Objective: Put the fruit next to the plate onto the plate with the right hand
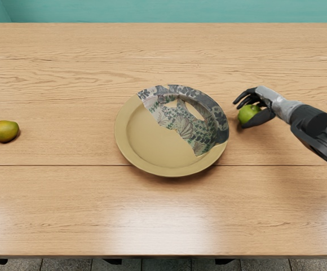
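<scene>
- right hand (261, 103): fingers curled around the green fruit (246, 114), just beside the plate (144, 141); a shallow wrap could let it slip
- a low carry might clip the rim

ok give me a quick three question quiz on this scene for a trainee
1. True or false: the green fruit already lies on the plate.
2. Which hand is around the green fruit? A) left B) right C) neither
3. Fill in: in the picture, the mango lies far to the plate's ____.

Key
1. False: it sits off the plate, beside its right rim.
2. B: the right hand is curled around it.
3. left
</scene>
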